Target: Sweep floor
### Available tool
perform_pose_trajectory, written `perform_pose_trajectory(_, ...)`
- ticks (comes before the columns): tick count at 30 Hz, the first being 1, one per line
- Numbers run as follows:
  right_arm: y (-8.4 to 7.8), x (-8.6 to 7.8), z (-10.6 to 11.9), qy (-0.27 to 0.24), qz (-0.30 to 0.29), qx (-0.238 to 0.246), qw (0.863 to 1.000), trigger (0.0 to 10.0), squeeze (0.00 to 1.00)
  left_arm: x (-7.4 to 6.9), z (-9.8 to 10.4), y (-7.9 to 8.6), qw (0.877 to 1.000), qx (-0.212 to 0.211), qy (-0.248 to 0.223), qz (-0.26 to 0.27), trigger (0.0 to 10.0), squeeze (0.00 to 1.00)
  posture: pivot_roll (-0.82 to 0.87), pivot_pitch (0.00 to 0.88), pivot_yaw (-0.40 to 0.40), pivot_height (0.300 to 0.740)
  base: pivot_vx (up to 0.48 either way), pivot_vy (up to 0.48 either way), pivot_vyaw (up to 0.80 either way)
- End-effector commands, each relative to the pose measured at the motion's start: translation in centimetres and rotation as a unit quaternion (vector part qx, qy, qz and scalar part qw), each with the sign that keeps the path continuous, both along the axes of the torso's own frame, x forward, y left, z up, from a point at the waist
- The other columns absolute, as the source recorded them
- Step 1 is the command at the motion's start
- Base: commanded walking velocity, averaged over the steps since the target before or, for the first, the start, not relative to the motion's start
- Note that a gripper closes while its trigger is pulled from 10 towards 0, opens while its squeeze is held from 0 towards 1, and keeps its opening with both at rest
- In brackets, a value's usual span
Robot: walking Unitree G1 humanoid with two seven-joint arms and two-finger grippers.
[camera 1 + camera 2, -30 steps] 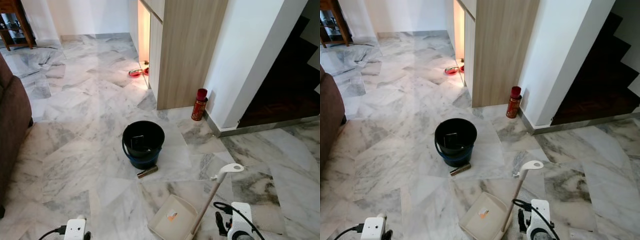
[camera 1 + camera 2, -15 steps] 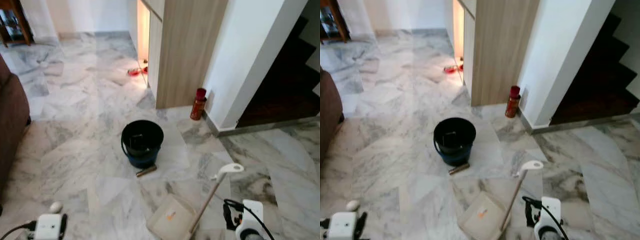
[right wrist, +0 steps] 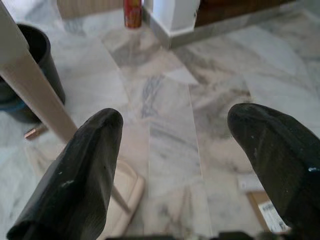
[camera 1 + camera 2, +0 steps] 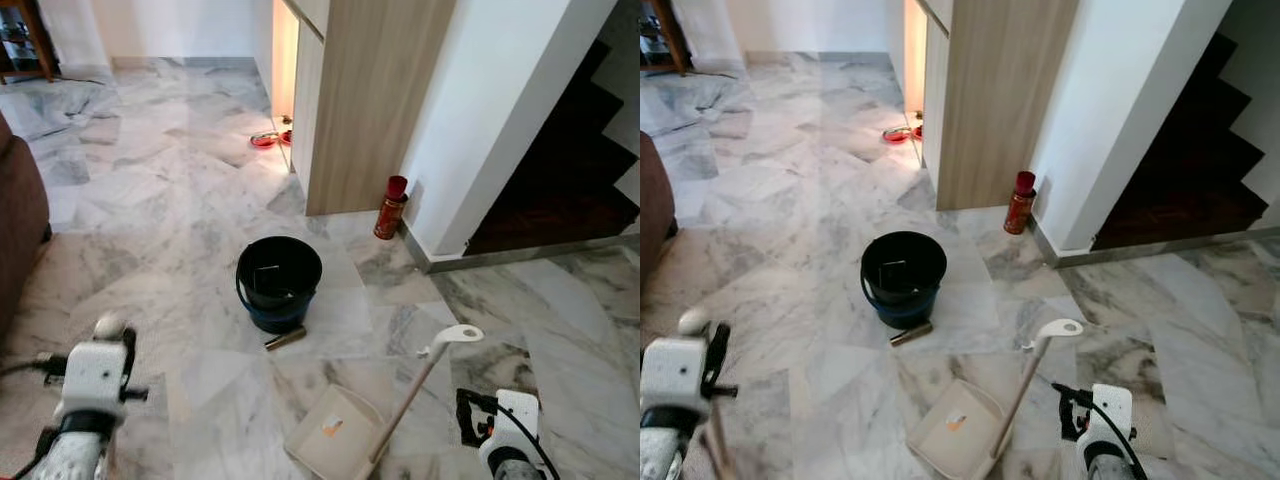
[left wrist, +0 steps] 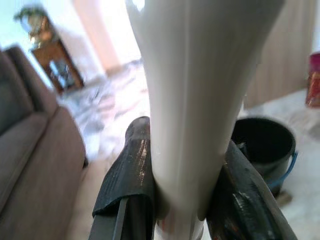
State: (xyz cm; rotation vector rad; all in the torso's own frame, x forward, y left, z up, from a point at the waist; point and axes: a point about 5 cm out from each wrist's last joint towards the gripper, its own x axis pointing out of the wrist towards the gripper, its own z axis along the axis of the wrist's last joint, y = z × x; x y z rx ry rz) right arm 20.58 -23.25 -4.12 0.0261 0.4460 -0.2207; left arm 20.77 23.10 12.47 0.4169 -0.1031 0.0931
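Logging contents, largest first. I saw a grey-veined marble floor (image 4: 150, 220) across most of the frame. A wooden cabinet (image 4: 365, 100) and a white wall (image 4: 490, 110) took the upper centre, with a dark staircase (image 4: 570, 170) at upper right. A brown sofa (image 4: 20, 240) lay along the left edge. A black bucket (image 4: 279, 283) sat at centre frame, a small brown item (image 4: 286, 338) on the floor just below it. A cream dustpan (image 4: 335, 440) with a long upright handle (image 4: 420, 385) stood at lower centre, resting on the floor. A red can (image 4: 390, 208) stood by the cabinet's base, right of centre.

My left gripper (image 5: 182, 200) was closed on a white pole (image 5: 195, 100), one black finger on each side of it; that arm appeared at lower left. My right gripper (image 3: 200, 165) hung wide apart and held nothing, above the floor just right of the dustpan handle; that arm appeared at lower right.
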Motion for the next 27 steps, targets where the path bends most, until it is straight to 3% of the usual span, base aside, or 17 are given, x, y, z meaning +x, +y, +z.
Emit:
perform_pose_trajectory(1,-0.1,0.3,0.4,-0.017,-0.011,0.0,1.0,10.0,0.0,0.4,0.9,-0.9,1.0,0.008,-0.016,-0.019,10.0,0.0,0.17,0.045,-0.132,0.74,0.0,0.0,0.0)
perform_pose_trajectory(11,0.8,0.9,0.9,-0.036,-0.008,-0.004,0.999,10.0,0.0,1.8,1.0,-3.3,0.998,-0.025,-0.014,-0.054,10.0,0.0,0.17,0.057,-0.137,0.74,0.0,0.0,0.0)
perform_pose_trajectory(18,-0.1,0.9,1.1,-0.042,-0.027,0.002,0.999,10.0,0.0,2.5,0.8,-3.9,0.997,-0.036,-0.01,-0.067,10.0,0.0,0.16,0.06,-0.136,0.74,0.0,0.0,0.0)
perform_pose_trajectory(27,1.1,2.0,1.8,-0.062,-0.014,0.002,0.998,10.0,0.0,3.4,-0.2,-4.8,0.996,-0.073,-0.013,-0.055,10.0,0.0,0.16,0.06,-0.139,0.74,0.0,0.0,0.0)
